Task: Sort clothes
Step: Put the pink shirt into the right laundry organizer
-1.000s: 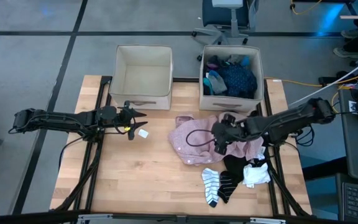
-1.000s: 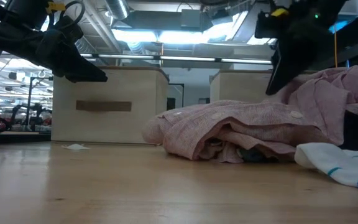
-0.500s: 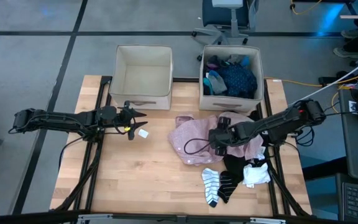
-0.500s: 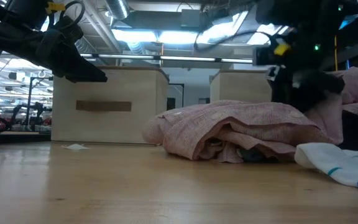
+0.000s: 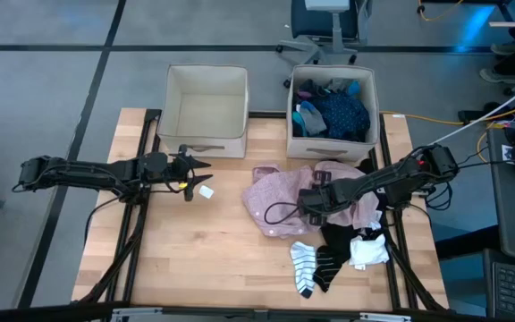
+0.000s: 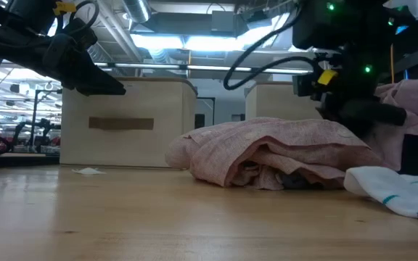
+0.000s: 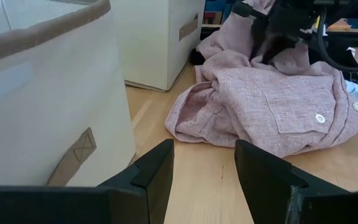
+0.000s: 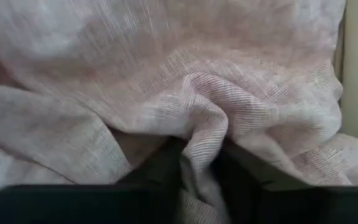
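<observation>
The pink shirt [image 5: 275, 199] lies crumpled on the table in front of the right bin [image 5: 331, 134], its lower folds flat on the wood. My right gripper [image 5: 309, 204] is down on the shirt's right half and shut on a fold of it. Beside it lie a striped sock [image 5: 303, 266], a black piece [image 5: 333, 249] and a white sock [image 5: 370, 251]. My left gripper [image 5: 199, 165] hangs open above the table in front of the left bin [image 5: 206, 134], with nothing between its fingers. My right gripper pinches a raised fold of the pink shirt [image 8: 199, 118] between its two fingers [image 8: 157, 165]; the cloth bunches up into a ridge between them. The fingers come at it slanting down from the table's right side. The rest of the shirt lies slack on the table.
The left bin stands hollow; the right bin holds dark blue and other garments [image 5: 336, 107]. A small white scrap [image 5: 206, 190] lies on the wood near my left gripper. The table's left and near parts are bare wood [image 5: 204, 259].
My right gripper has come down onto the pink shirt and gone a little toward the table's left edge, so that its fingers now stand in the cloth. The shirt has kept its place on the table.
</observation>
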